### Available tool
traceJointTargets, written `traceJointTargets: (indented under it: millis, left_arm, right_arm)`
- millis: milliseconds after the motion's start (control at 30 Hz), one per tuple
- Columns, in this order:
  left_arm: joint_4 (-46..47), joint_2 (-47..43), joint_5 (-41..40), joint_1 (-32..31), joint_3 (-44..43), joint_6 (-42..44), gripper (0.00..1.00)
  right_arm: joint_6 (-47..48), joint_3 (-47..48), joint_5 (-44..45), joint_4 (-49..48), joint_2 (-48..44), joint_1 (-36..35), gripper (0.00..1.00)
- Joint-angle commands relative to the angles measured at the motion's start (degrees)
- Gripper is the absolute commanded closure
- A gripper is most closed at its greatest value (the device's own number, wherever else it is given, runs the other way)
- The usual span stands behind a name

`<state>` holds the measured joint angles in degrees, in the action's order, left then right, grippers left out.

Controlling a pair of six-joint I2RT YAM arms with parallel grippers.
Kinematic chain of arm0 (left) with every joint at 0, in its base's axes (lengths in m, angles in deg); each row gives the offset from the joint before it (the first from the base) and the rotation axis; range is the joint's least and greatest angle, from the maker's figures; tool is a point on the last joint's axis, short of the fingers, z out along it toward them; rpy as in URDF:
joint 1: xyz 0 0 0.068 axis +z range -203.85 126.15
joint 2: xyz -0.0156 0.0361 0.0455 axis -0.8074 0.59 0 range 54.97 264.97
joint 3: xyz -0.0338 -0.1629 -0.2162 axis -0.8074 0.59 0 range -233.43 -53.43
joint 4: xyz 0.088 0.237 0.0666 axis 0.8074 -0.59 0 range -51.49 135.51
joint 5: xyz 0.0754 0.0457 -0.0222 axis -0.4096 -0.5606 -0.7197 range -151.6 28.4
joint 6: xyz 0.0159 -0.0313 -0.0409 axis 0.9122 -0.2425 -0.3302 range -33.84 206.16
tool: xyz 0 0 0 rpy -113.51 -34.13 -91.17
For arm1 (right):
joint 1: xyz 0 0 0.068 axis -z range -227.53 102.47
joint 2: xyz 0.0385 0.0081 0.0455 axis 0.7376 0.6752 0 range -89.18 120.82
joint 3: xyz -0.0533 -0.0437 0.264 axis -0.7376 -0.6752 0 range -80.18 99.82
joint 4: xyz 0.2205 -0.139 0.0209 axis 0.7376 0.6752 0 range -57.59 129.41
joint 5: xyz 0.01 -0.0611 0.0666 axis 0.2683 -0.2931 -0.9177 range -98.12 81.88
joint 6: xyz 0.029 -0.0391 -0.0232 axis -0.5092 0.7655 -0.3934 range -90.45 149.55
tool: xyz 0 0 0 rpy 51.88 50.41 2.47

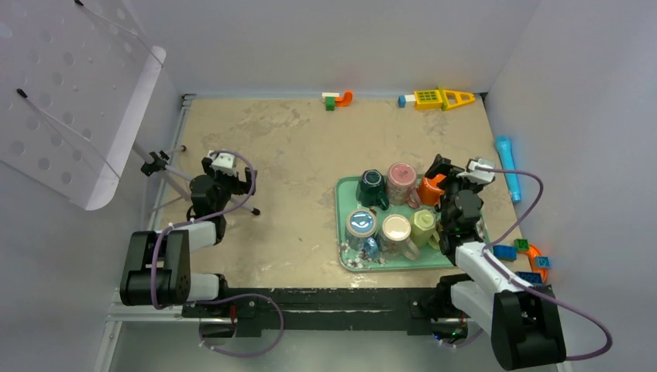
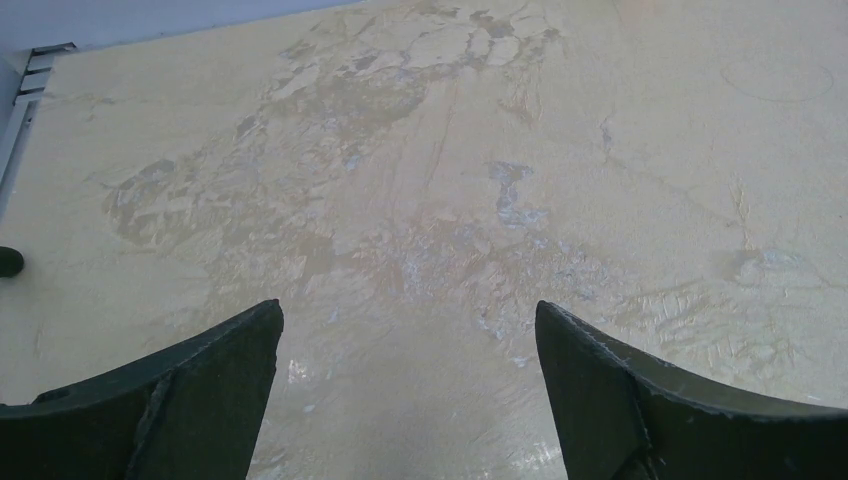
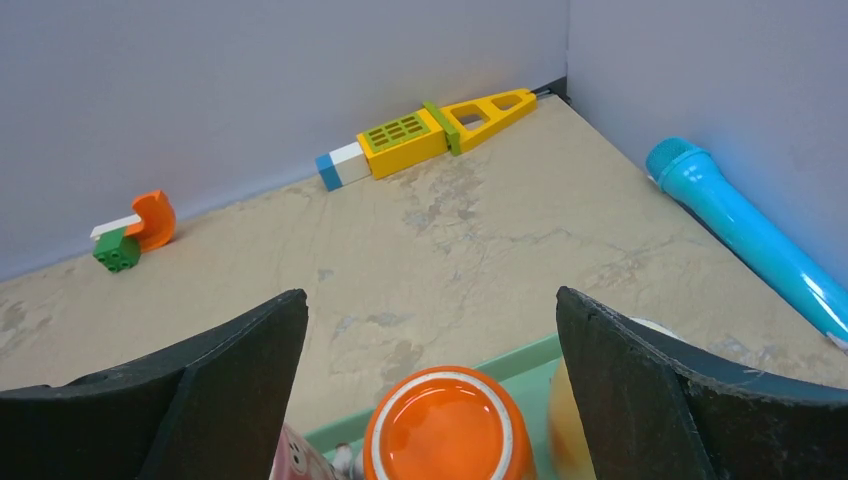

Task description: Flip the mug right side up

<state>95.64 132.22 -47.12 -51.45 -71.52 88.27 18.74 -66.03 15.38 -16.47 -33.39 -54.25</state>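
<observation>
Right gripper (image 3: pixel 430 300) hung with its fingers wide apart just above the orange mug (image 3: pixel 448 425), which sat upside down at the far edge of the green tray (image 3: pixel 525 362). Left gripper (image 2: pixel 408 312) was spread apart too, over the tan table (image 2: pixel 420 150).

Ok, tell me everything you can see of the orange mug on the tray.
The orange mug looks glossy, like glazed ceramic. A flat orange disc ringed in pale white faces up, seemingly its base, so it appears upside down. It stands at the far edge of the green tray, below the open right gripper, whose fingers flank it without touching.
</observation>
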Motion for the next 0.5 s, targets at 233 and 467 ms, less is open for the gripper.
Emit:
traceJointTargets:
  millis: [233,467]
  left_arm:
    - [3.49,0.06,-0.24,0.34,0.57,-0.71,0.0]
    - [-28.53,-12.64,14.69,0.33,-10.12,7.01,0.0]
  right_arm:
    - [-2.08,9.12,-5.67,10.76,-6.49,-0.03,0.01]
    - [7.81,18.71,-33.53,26.68,-5.73,-0.11,0.07]
